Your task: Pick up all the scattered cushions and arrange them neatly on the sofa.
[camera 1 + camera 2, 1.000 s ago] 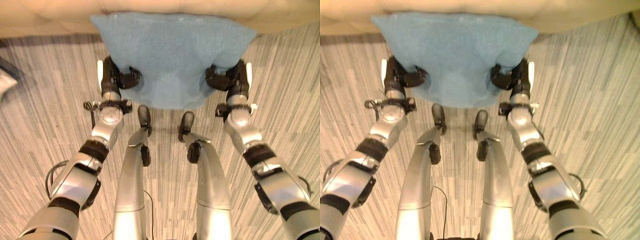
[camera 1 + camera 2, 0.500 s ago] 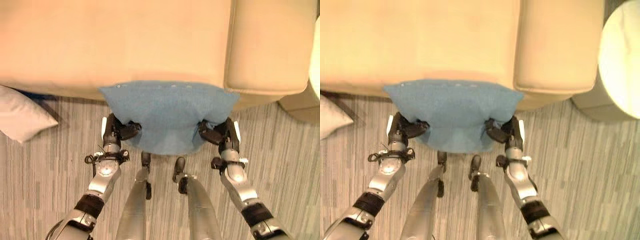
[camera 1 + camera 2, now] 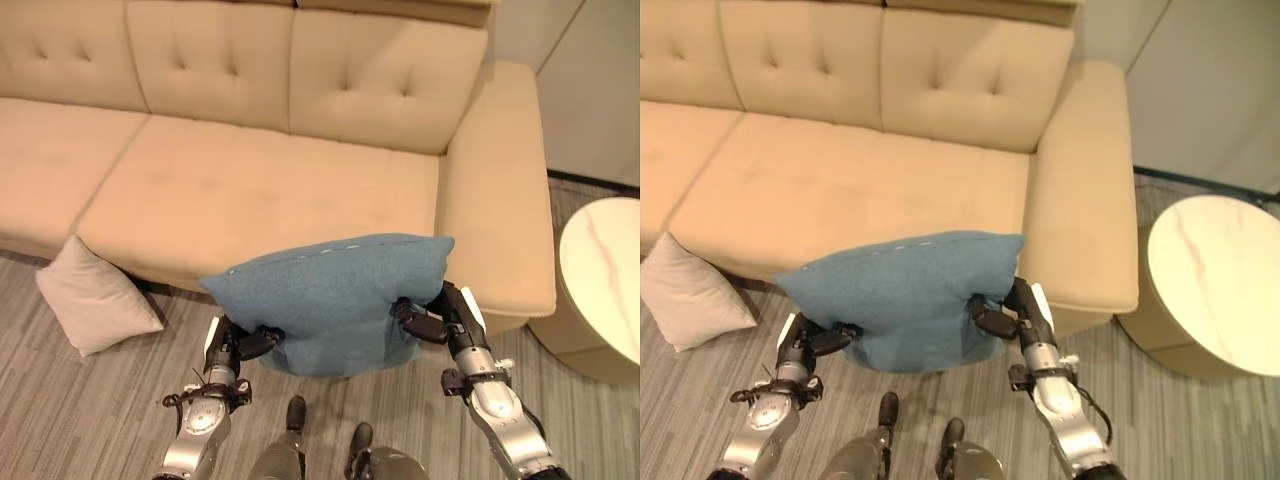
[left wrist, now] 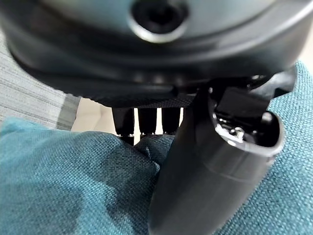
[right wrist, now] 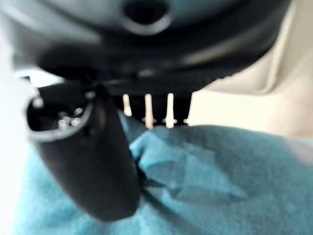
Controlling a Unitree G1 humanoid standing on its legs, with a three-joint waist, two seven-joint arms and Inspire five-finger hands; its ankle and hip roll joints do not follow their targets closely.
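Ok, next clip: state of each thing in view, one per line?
Blue cushion: held off the floor, in front of the sofa seat.
Left hand: shut on the blue cushion.
Right hand: shut on the blue cushion.
Beige cushion: on the floor, leaning against the sofa front.
Sofa: seat bare.

Ahead of both hands the sofa (image 3: 260, 190) seat lies bare; the blue cushion (image 3: 330, 300) between them blocks the front edge, a round table (image 3: 1220, 290) flanks the right hand (image 3: 440, 322).

Silver-grey arms; dark left hand (image 3: 237, 343), dark right hand (image 3: 440, 318), white hand-back covers, black wrist bands.
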